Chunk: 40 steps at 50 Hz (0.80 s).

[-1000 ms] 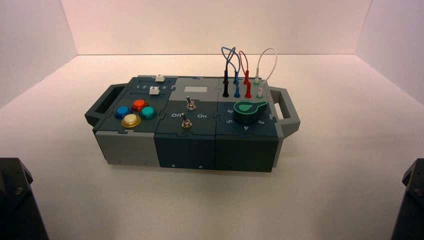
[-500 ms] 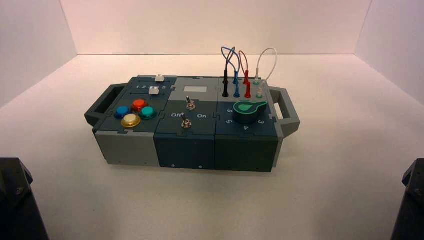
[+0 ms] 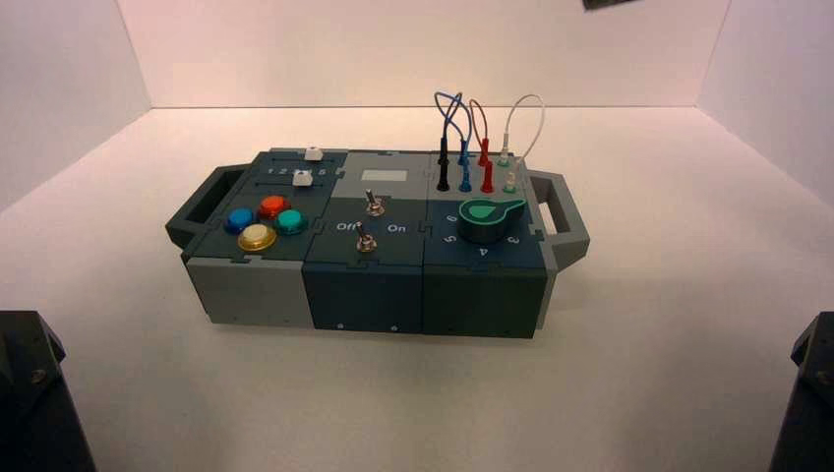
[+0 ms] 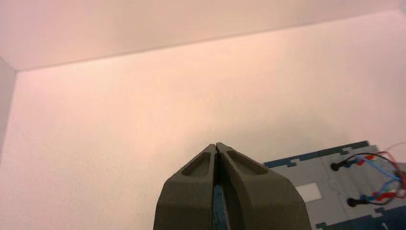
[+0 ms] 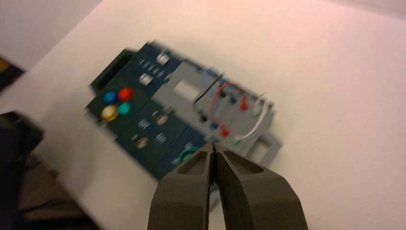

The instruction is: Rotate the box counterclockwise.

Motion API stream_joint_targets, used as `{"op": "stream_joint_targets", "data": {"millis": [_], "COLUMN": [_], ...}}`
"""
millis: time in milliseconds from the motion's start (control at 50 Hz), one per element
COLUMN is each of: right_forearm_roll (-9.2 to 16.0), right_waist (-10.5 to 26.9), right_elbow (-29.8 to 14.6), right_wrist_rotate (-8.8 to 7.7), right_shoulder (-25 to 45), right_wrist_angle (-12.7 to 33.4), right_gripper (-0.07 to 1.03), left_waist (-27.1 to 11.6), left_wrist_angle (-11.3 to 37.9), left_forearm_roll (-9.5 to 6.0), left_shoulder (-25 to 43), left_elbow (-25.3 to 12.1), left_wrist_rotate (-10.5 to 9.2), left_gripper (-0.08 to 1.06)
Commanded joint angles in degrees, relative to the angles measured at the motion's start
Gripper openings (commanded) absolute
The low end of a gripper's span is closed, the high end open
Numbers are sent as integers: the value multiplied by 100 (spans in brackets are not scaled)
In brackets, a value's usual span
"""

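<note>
Box (image 3: 364,246): on table (image 3: 629,374), handles at left and right ends
Right gripper (image 5: 214,146): above box — tips pressed together
Left gripper (image 4: 216,146): above table — tips pressed together

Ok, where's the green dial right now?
In the high view, the green dial sits on the box's right-hand section, nearer the camera than the plugged wires.

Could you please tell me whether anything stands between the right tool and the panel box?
Nothing visible stands between the right tool and the panel box; the tool appears above its dial end.
</note>
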Motion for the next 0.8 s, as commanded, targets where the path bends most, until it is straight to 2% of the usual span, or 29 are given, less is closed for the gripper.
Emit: {"op": "stream_joint_targets", "data": {"millis": [20,160,380,600,800], "right_forearm_roll": [281,571,817,1072,1274], "right_waist": [264,536,738,1248,1617], "right_elbow": [-26,114,185,105,35], "right_wrist_rotate": [35,35,9,0,0], "right_shoulder": [88,290,879,1503,1942], "right_wrist_angle": [79,88,79,26,-70], "right_gripper": [-2,-2,-2,-2,-2], "left_waist": [-9,-44,-79,-114,-158], "left_wrist_angle": [-70,-255,-457,-536,-536], "left_forearm_roll": [9,9,0,0,0], "left_shoulder": [510,993,1679,2426,3041], "left_elbow": [-413,-606,-861,-1187,-1459], "left_wrist_rotate": [9,9,9,9,88], "left_gripper": [-3,-3,-3,-3,-3]}}
